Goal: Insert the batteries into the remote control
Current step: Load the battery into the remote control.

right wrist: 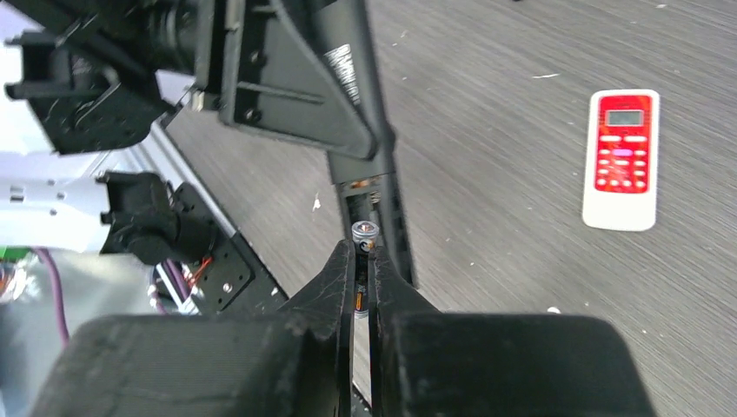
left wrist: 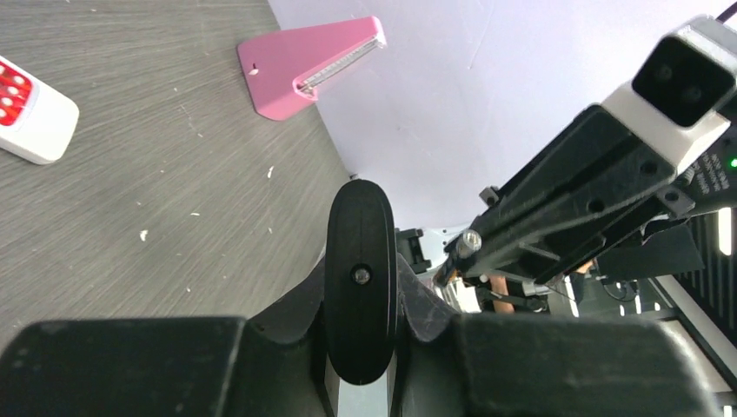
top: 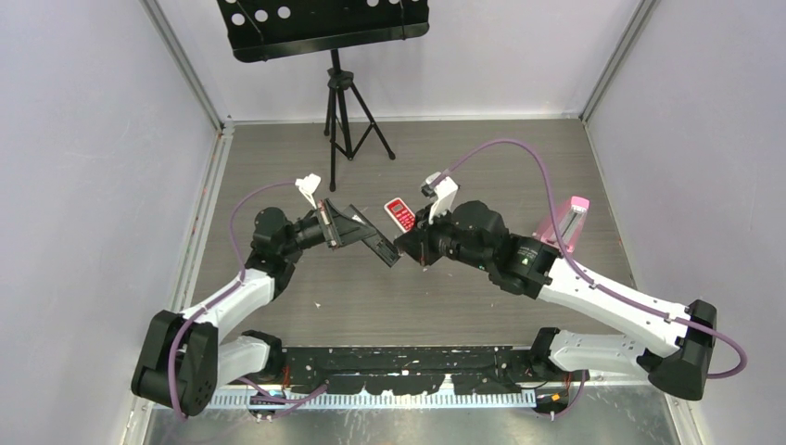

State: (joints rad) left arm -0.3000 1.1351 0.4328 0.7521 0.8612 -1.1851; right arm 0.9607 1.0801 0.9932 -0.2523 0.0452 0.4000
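- Grey wood-grain table (top: pixel 371 297), pale walls (top: pixel 93 139), music stand (top: pixel 324 28) at far end.
- Both arms meet mid-table; left gripper (left wrist: pixel 360 300) clamps the black remote (left wrist: pixel 358 234).
- The right gripper (right wrist: pixel 362 252) pinches what looks like a battery (right wrist: pixel 363 232), right beside that remote.

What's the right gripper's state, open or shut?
Shut on a battery: the right gripper pinches the thin cylinder, its silvery end poking out on top.
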